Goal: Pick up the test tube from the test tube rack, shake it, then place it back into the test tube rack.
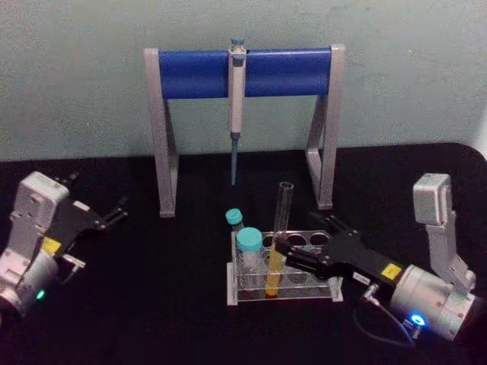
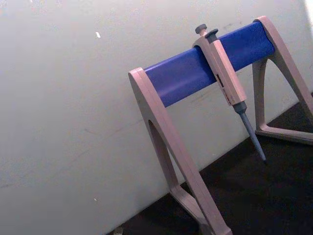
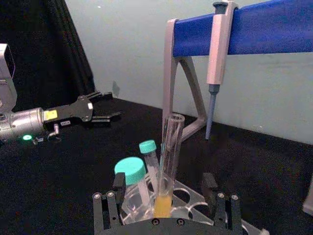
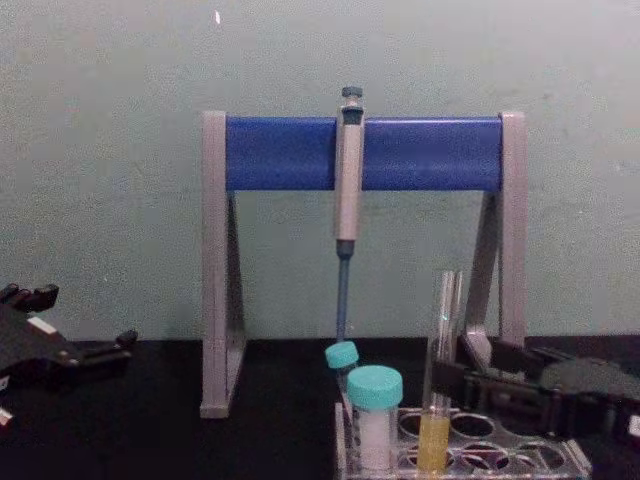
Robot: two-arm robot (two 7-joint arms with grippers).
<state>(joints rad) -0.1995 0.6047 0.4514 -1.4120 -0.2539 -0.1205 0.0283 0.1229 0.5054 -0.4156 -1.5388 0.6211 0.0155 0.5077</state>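
Observation:
The test tube (image 1: 283,217) (image 3: 171,142) (image 4: 441,320) stands upright in the clear test tube rack (image 1: 316,289) (image 4: 500,455), yellow liquid in its lower part. My right gripper (image 1: 295,232) (image 3: 164,183) (image 4: 460,368) reaches in from the right, open, one finger on each side of the tube just above the rack's top plate. The fingers stand well apart from the glass. My left gripper (image 1: 114,211) (image 3: 105,105) (image 4: 80,335) is held open above the table at the far left.
A wide teal-capped vial (image 1: 249,255) and a small teal-capped tube (image 1: 234,220) stand in the rack just left of the test tube. Behind the rack rises the grey-and-blue pipette stand (image 1: 243,72) (image 2: 195,73) with a pipette (image 1: 237,99) (image 2: 227,78) hanging over it.

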